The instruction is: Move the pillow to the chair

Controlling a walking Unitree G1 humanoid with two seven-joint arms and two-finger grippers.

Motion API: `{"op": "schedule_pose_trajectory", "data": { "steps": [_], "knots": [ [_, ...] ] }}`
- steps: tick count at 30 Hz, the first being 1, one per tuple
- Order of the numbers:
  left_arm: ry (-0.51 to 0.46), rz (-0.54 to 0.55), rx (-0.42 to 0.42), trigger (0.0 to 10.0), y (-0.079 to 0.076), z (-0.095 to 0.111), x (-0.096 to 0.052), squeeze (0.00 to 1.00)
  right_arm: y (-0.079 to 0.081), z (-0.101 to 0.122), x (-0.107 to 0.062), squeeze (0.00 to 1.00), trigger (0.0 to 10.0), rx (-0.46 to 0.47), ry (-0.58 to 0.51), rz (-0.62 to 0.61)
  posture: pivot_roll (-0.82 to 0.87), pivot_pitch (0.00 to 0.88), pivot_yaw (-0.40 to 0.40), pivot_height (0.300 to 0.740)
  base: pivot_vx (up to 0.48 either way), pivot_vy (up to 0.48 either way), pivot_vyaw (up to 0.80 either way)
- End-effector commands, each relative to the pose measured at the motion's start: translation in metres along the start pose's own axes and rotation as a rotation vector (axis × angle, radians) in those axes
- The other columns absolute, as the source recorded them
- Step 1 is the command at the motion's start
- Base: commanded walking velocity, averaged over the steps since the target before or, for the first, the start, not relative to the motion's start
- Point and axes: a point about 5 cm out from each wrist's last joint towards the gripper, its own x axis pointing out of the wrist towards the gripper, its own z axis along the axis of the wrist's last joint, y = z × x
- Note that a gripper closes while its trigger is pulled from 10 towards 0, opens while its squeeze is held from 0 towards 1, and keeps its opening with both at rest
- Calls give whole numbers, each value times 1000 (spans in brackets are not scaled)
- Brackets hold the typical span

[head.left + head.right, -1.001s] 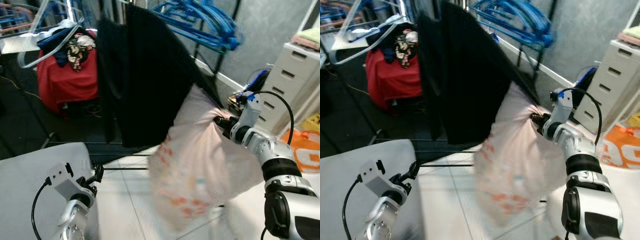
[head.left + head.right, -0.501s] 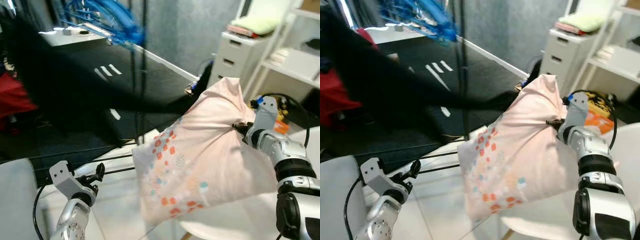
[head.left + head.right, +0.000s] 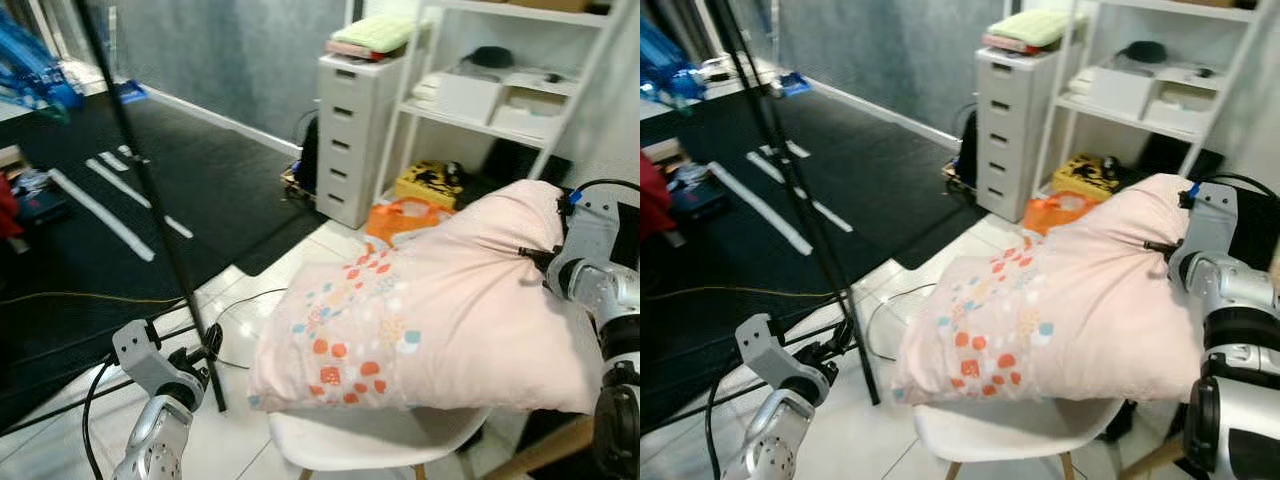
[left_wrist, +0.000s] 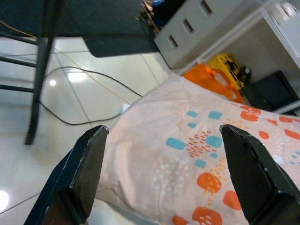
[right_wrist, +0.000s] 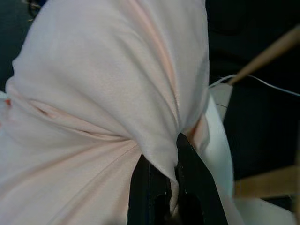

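A room with a dark mat [image 3: 150, 190] on the far left and pale floor tiles [image 3: 60, 440] near the robot. At the far right stands a white shelf unit [image 3: 520, 110] holding boxes and folded things, and beside it, to the left, a white drawer chest [image 3: 352, 130] with a green folded cloth [image 3: 1033, 24] on top. A black stand [image 3: 150, 190] with a slanted pole rises from the floor on the left, and a black cable [image 3: 235, 320] trails across the tiles near its foot.

In the near middle sits a white chair [image 3: 370, 440] with a rounded plastic seat. A large pink pillow [image 3: 440, 320], printed with orange and blue spots at its left end, lies across the seat and overhangs it on both sides.

An orange bag [image 3: 405, 215] and a yellow box [image 3: 425, 183] rest on the floor behind the pillow, near the chest.

The right gripper [image 5: 171, 180] is at the pillow's far right end, its two black fingers clenched on a bunched fold of the pink fabric. The left gripper [image 4: 164, 164] hangs low at the near left, just beside the pillow's spotted end without touching it, its fingers spread wide with nothing between them.
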Motion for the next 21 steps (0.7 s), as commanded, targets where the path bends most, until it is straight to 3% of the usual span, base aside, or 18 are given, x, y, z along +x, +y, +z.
{"op": "schedule_pose_trajectory", "data": {
  "steps": [1,6,12,18,21],
  "knots": [
    [17,7,-15,10000,1,-6,-1,0,-9,16,-6,0,10000,-9,-53,-52,-289,9,-31,740,0,0,-519],
    [15,7,-15,10000,0,-6,-1,0,-2,9,-4,0,10000,-40,-28,-18,-288,9,-31,740,0,0,-506],
    [9,16,-8,10000,3,-3,-2,0,8,-9,1,0,10000,-83,49,35,-286,14,-29,736,0,0,0],
    [7,17,-5,10000,4,-2,-2,0,8,-16,2,0,10000,-107,87,33,-283,18,-29,736,0,0,0],
    [4,26,-2,10000,7,0,-4,0,1,-29,4,0,10000,-138,155,-4,-280,25,-28,721,0,0,0]
  ]
}}
